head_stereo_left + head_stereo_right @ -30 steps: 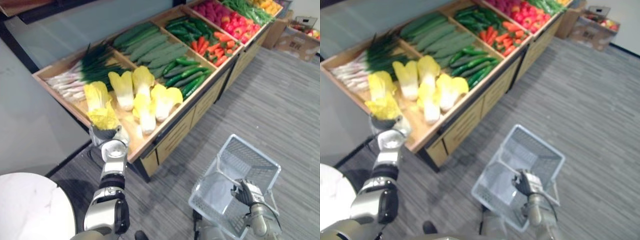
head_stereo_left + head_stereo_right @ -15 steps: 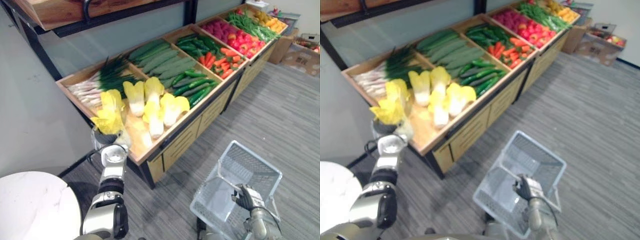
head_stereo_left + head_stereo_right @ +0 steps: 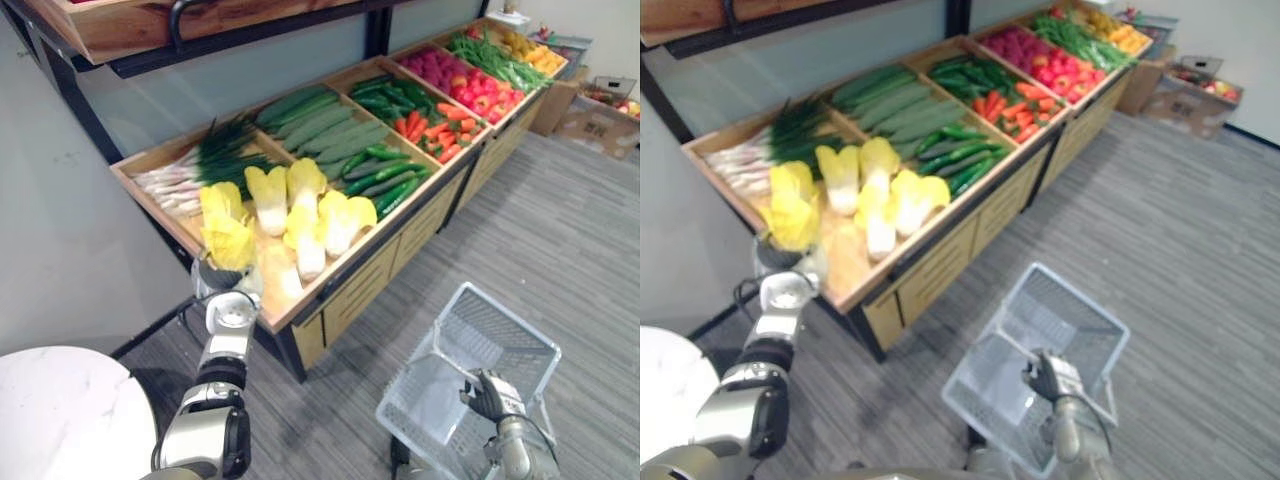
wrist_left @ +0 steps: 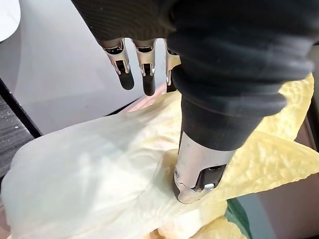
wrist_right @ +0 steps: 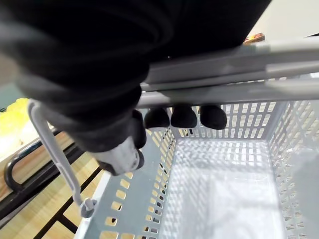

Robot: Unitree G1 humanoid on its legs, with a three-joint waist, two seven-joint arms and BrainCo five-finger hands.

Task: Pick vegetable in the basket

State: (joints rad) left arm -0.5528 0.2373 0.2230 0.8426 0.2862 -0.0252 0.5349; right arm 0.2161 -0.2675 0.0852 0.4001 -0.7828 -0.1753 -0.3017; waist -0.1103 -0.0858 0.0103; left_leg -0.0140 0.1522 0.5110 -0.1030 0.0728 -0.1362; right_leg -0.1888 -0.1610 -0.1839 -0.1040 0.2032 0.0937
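Note:
My left hand (image 3: 228, 306) is shut on the pale base of a yellow-leaved cabbage (image 3: 228, 240), held upright at the front left corner of the wooden stand (image 3: 300, 300). In the left wrist view the thumb (image 4: 199, 164) presses into the cabbage (image 4: 89, 174) and three fingertips show clear beside it. My right hand (image 3: 487, 394) is shut on the handle (image 5: 224, 64) of a light grey plastic basket (image 3: 520, 330). The basket hangs low on the right over the floor, with nothing inside it (image 5: 239, 199).
Several more cabbages (image 3: 300, 200) lie in the stand's front left bin, with spring onions (image 3: 190, 165) behind. Cucumbers (image 3: 320, 120), green peppers, carrots (image 3: 435, 130) and red vegetables fill the bins to the right. A round white table (image 3: 60, 410) stands at the lower left, and cardboard boxes (image 3: 600, 90) at the far right.
The camera has tilted up, bringing the upper shelf into view. My left hand keeps its hold on the cabbage and has shifted slightly right. The basket stays in my right hand.

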